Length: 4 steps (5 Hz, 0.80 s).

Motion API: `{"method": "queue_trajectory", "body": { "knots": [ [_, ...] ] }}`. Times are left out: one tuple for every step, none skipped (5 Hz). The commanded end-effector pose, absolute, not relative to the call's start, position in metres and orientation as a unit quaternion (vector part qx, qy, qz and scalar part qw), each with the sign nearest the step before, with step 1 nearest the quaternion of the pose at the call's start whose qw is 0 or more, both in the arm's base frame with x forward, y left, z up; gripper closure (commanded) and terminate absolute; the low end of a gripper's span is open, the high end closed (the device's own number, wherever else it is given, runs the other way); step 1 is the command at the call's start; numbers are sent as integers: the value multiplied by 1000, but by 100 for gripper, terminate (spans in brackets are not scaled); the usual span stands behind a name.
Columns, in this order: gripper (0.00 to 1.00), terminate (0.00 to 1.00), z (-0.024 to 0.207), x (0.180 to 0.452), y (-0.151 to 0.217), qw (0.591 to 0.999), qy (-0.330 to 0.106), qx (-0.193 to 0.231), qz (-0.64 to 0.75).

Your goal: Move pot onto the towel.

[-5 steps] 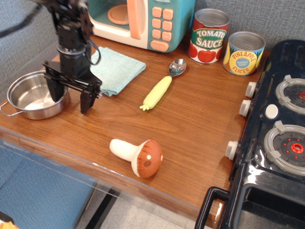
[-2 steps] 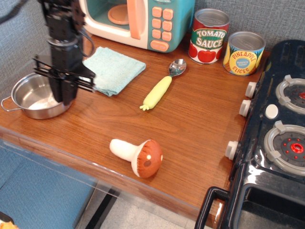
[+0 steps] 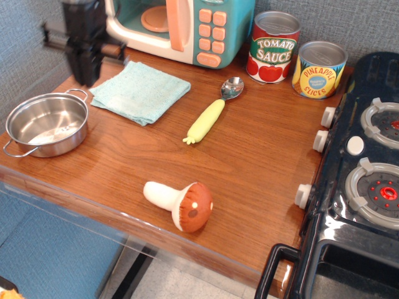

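Evidently the gripper [image 3: 85, 75] hung empty, its jaw state unclear; the pot [image 3: 47, 123] sat below, needing a firm rim grasp before reaching the towel [image 3: 140, 91].

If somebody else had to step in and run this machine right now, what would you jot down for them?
Hand: raised above the table's back-left corner, holding nothing; whether it is open or shut is not clear.
Pot: empty, on the wooden table near the left edge, just left of the towel.
Towel: flat, in front of the toy microwave, nothing on it.
Done: nothing yet.
Left: grasp the pot, lift it, set it on the towel.
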<state>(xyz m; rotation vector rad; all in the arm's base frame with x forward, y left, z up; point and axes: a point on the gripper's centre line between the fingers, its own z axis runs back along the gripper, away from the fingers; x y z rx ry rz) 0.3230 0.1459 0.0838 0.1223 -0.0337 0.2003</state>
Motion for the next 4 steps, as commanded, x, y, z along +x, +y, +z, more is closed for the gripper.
{"method": "queue_trajectory", "body": {
  "knots": [
    [0,0,97,321,135,993,-16,74,95],
    [0,0,83,298,139,992,5,76,102],
    [0,0,64,288,145,989,29,78,120],
    [0,0,51,292,145,988,47,83,122]
  ]
}}
